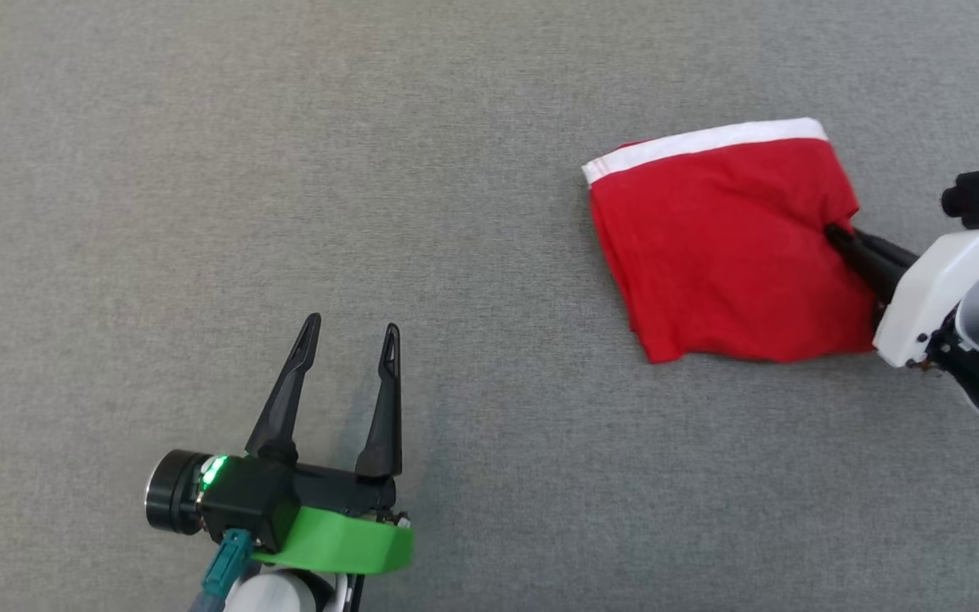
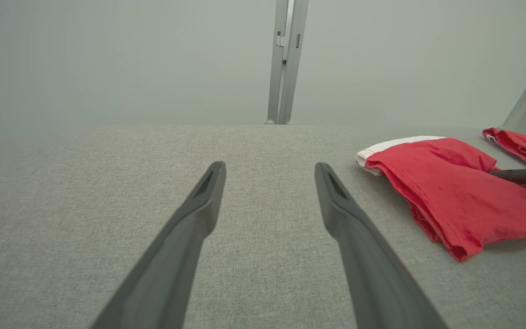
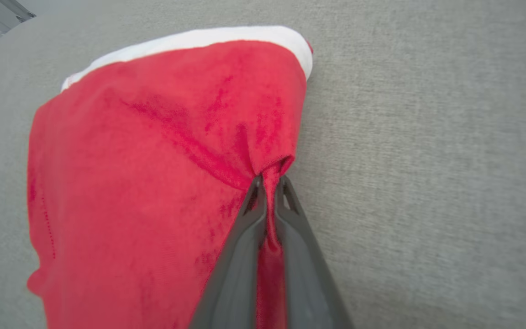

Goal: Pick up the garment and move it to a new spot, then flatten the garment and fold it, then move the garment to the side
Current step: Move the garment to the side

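The garment (image 1: 723, 242) is a red piece with a white waistband, folded into a rough square on the grey table at the right. My right gripper (image 1: 838, 235) reaches in from the right and is shut on a pinch of red cloth at the garment's right edge. In the right wrist view the fabric (image 3: 167, 151) bunches into a fold squeezed between the two dark fingers (image 3: 244, 228) of my right gripper (image 3: 268, 180). My left gripper (image 1: 351, 333) hovers open over bare table at the lower left, well apart from the garment (image 2: 450, 192). Its fingers (image 2: 190, 228) hold nothing.
The grey fabric table surface (image 1: 285, 170) stretches wide to the left of the garment. In the left wrist view a metal post (image 2: 286, 59) stands behind the table's far edge, and a second red cloth (image 2: 523, 146) lies at the far right beside a slanted metal frame.
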### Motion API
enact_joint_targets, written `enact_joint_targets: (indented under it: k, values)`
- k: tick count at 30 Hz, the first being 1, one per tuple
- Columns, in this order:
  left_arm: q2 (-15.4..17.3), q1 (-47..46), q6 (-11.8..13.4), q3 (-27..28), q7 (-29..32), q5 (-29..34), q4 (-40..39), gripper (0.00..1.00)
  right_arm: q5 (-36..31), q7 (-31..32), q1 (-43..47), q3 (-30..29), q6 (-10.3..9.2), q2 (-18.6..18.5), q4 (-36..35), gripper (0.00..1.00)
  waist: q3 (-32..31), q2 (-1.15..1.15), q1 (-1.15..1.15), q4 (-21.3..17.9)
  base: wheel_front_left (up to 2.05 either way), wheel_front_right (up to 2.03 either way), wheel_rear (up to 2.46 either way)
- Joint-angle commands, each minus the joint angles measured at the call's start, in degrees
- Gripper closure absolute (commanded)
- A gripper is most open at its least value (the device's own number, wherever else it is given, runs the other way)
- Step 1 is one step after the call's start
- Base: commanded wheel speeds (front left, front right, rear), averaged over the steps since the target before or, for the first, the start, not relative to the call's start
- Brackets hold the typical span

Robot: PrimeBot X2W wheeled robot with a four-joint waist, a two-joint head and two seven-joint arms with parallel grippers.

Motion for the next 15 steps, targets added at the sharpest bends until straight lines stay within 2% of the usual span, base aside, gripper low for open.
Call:
enact_joint_targets:
  k: [1,8,12,15]
  values:
    - [0.1,-1.0,-0.3,0.4,0.0,0.7,-0.2,0.00,-0.7,-0.8,-1.2,0.4,-0.08,-1.3,-0.1,1.00,0.7,0.00,0.00,-3.0,0.00,0.00,0.00]
    - [0.1,-2.7,-1.5,1.7,0.0,2.6,-0.8,0.00,-4.0,-2.7,-5.0,2.1,-0.08,-9.3,0.5,1.00,3.9,0.00,0.00,-7.7,0.00,0.00,0.00]
    - [0.1,-3.4,-2.2,2.2,0.0,3.6,-1.1,0.00,-6.4,-4.4,-7.5,1.4,-0.08,-13.4,1.9,1.00,5.8,0.00,0.00,-9.0,0.00,0.00,0.00]
    - [0.1,-3.6,-2.7,2.4,0.0,4.4,-1.1,0.00,-8.4,-5.0,-9.2,1.2,-0.08,-15.0,3.0,1.00,7.2,0.00,0.00,-9.5,0.00,0.00,0.00]
